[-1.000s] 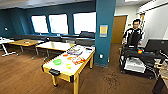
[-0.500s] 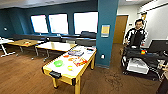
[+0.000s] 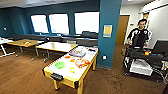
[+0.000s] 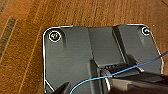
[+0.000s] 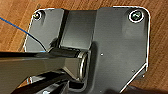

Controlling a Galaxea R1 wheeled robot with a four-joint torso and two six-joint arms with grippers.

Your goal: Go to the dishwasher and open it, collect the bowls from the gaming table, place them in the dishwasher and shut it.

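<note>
Gaming table (image 3: 65, 74) ahead, lengthwise away, white top, yellow edge, near end facing camera. Open wood floor (image 3: 22, 72) to its left; wide floor gap between its right side and cart (image 3: 146, 63). Teal pillar (image 3: 108, 32) just past its far right corner. Two wooden tables (image 3: 53, 46) beyond left. On top: one green bowl (image 3: 60, 65), two orange bowls (image 3: 67, 57), clutter further back. Person (image 3: 138, 33) behind cart. Claws' state: cannot tell, either arm.

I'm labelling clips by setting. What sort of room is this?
Likely an office break or games lounge: a yellow-edged gaming table holding a green bowl, wooden-topped tables, and a dark bench under the windows.
</note>
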